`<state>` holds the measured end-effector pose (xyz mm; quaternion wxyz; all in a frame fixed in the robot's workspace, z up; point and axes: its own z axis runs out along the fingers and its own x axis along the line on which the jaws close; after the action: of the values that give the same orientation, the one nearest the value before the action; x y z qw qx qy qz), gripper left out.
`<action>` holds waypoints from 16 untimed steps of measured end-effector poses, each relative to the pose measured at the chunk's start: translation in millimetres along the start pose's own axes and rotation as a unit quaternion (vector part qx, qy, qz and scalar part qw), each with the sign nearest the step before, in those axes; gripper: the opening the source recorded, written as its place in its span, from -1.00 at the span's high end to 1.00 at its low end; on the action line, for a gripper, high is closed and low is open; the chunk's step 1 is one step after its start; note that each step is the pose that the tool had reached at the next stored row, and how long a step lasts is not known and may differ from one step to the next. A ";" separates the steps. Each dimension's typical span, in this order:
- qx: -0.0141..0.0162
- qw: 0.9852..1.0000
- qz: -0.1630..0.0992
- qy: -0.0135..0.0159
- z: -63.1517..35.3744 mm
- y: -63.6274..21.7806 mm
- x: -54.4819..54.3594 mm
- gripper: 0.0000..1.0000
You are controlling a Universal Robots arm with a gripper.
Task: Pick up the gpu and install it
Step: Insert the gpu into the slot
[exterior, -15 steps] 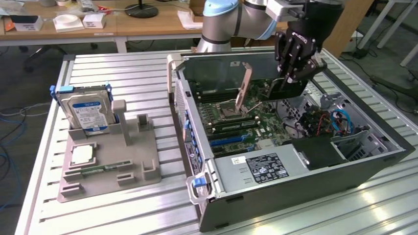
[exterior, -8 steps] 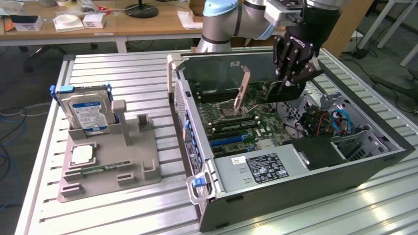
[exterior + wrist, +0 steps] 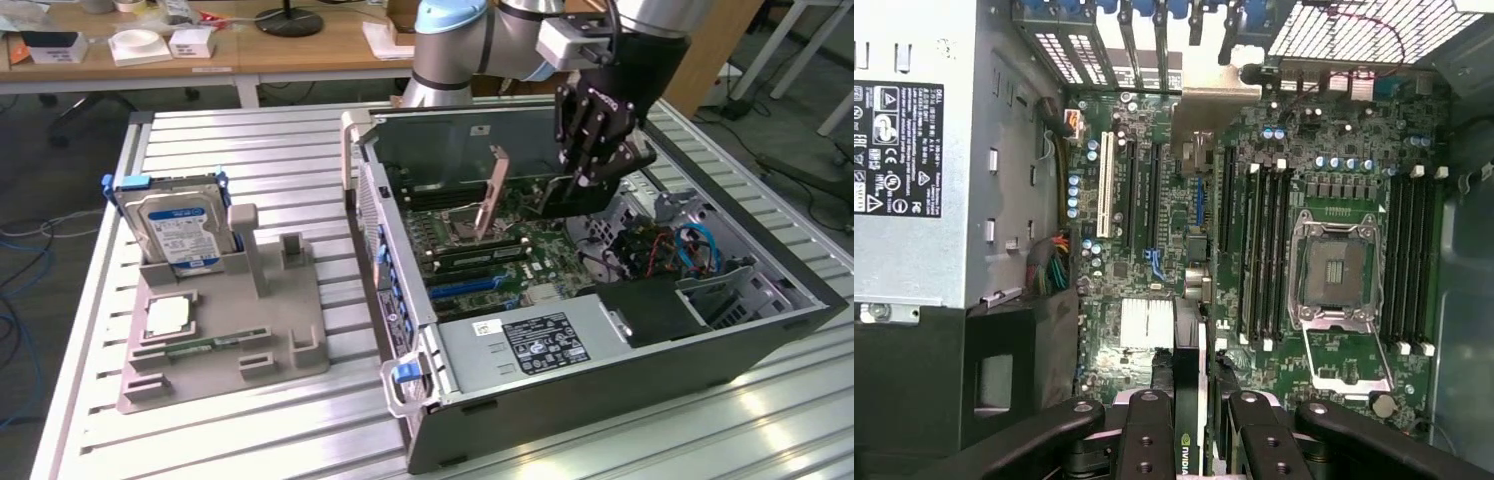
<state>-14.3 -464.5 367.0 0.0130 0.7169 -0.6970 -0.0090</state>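
Wrist view, right up close: the gripper (image 3: pixel 1199 410) has two black fingers (image 3: pixel 1146 440) clamped on the gpu (image 3: pixel 1184 455), one thin card held edge-on over the motherboard (image 3: pixel 1184 200). Beyond it sit one white slot (image 3: pixel 1105 185) and one empty processor socket (image 3: pixel 1337 270). Exterior view adds the open computer case (image 3: pixel 601 380) on the table (image 3: pixel 267 140), and beside it one grey tray (image 3: pixel 220 345) with one hard drive (image 3: pixel 180 225) upright.

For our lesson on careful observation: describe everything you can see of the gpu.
The gpu is a thin dark card with a small logo, seen edge-on in the wrist view. The tool's fingers clamp it on both sides, holding it upright over the green motherboard inside the open case. Whether it touches the board is unclear.
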 end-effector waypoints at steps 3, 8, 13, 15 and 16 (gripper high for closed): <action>0.000 1.000 0.000 0.000 5.5 -0.2 0.4 0.48; 0.000 1.000 0.000 0.001 14.4 -0.2 -1.4 0.48; 0.001 1.000 0.001 0.004 15.2 -0.1 -1.5 0.48; 0.001 1.000 0.001 0.004 15.2 -0.1 -1.5 0.48; 0.001 1.000 0.001 0.004 15.2 -0.1 -1.5 0.48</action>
<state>-14.7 -463.1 351.8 0.0153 0.7162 -0.6977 -0.0053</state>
